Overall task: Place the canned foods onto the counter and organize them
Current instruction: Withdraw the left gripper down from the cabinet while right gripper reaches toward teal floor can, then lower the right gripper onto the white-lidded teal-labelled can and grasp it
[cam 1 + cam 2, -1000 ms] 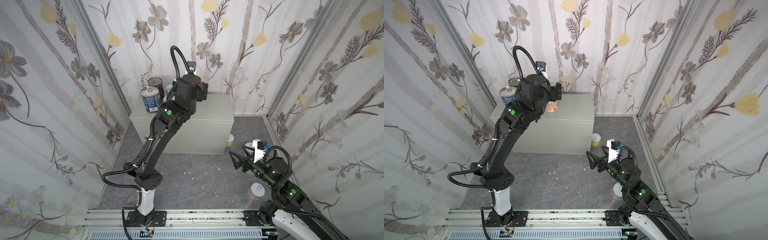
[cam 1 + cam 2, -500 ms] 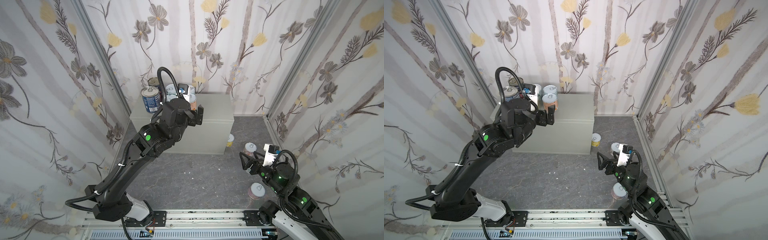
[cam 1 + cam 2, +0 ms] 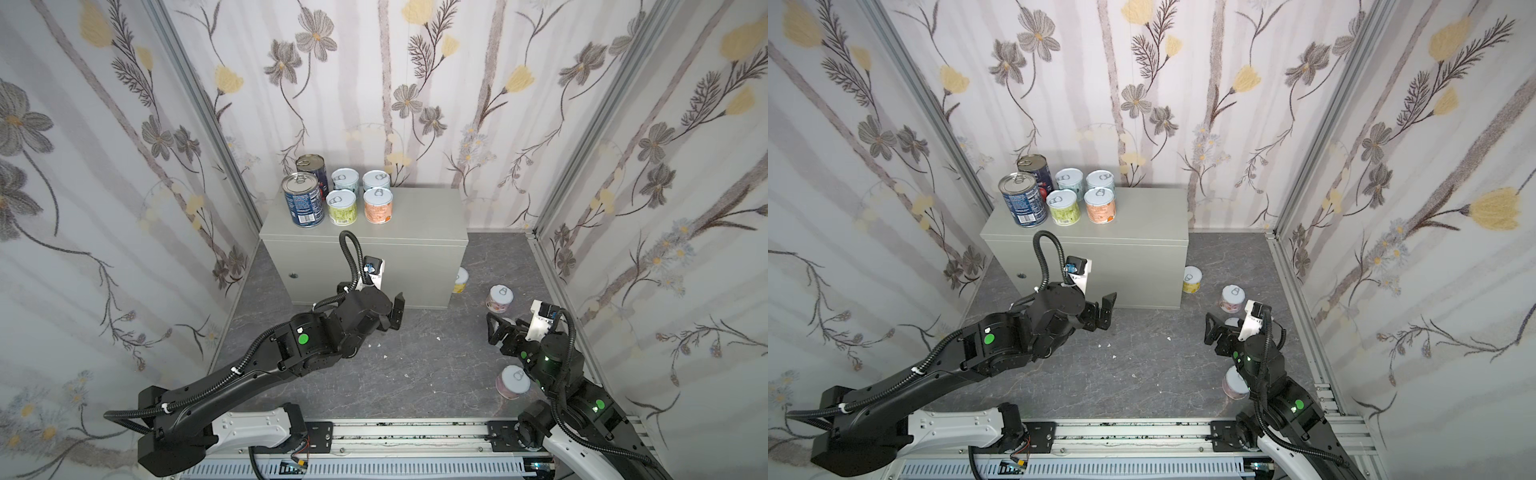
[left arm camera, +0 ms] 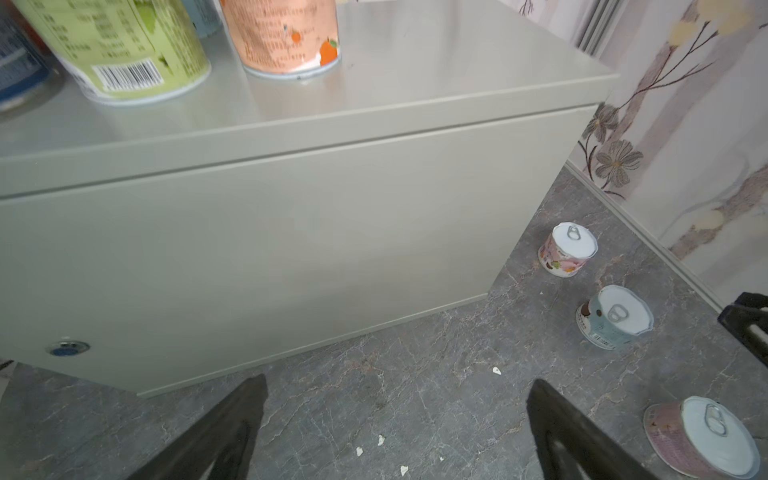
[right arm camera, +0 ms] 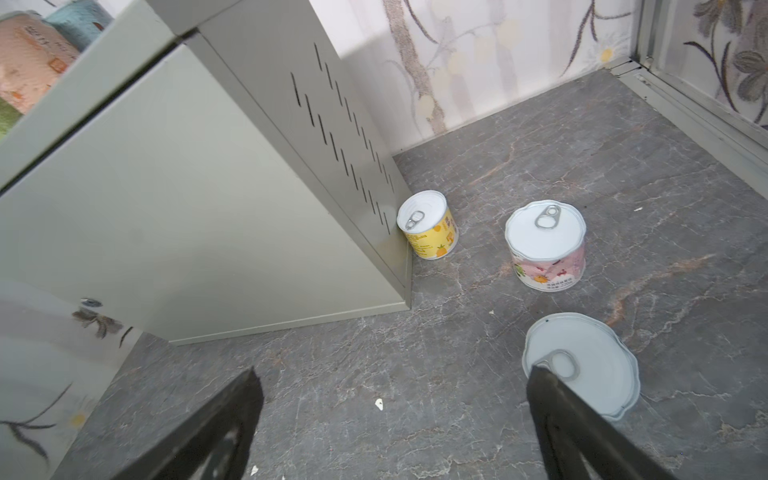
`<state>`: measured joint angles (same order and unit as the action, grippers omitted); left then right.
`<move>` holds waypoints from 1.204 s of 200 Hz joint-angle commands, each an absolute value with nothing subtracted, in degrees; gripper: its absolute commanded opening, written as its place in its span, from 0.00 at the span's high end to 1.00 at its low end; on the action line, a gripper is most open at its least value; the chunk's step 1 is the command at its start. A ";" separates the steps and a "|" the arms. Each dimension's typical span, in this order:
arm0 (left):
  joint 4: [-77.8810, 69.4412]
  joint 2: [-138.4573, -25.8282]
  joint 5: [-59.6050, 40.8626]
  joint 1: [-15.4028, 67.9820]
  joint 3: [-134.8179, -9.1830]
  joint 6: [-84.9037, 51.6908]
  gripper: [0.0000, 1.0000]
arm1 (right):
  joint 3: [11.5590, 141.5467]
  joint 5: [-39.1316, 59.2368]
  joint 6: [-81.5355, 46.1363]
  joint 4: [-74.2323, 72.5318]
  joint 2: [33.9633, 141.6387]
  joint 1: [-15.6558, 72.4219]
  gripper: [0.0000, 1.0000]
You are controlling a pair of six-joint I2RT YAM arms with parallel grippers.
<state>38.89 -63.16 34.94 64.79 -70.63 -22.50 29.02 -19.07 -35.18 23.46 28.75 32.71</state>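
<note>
1. Floor (image 3: 415, 365) of dark grey veined stone with white crumbs (image 4: 380, 440); flowered wallpaper (image 3: 415, 83) on three walls
2. Grey metal desk (image 3: 415, 216) stands against the back wall, six cans (image 3: 342, 206) upright and close together at its left rear
3. Four more stand on the floor to its right: yellow can (image 3: 460, 281) just beside its side, then pink can (image 3: 500, 297), blue can (image 4: 614, 320), mauve can (image 3: 513, 380)
4. Left pincer (image 3: 394, 313) spread and empty, low before the desk front; right pincer (image 3: 1209, 329) spread and empty above the blue can

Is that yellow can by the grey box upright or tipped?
Upright: the yellow can stands on its base, pull-tab lid facing up.
</note>
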 commanded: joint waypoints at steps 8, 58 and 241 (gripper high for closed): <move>34.65 -61.51 36.43 65.39 -63.57 -29.09 0.00 | 26.92 -21.95 -37.63 19.45 29.73 29.49 0.00; 24.13 -60.51 36.03 65.31 -51.91 -28.29 0.00 | 25.76 -17.91 -37.24 12.49 40.55 22.09 0.00; 6.42 -58.36 24.44 56.88 -35.96 -25.06 0.00 | 26.98 -22.71 -40.62 2.52 72.65 12.41 0.00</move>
<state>8.78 -58.24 25.02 57.14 -35.97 -25.43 26.37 -22.85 -40.49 7.18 70.41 12.47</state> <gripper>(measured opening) 0.997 0.996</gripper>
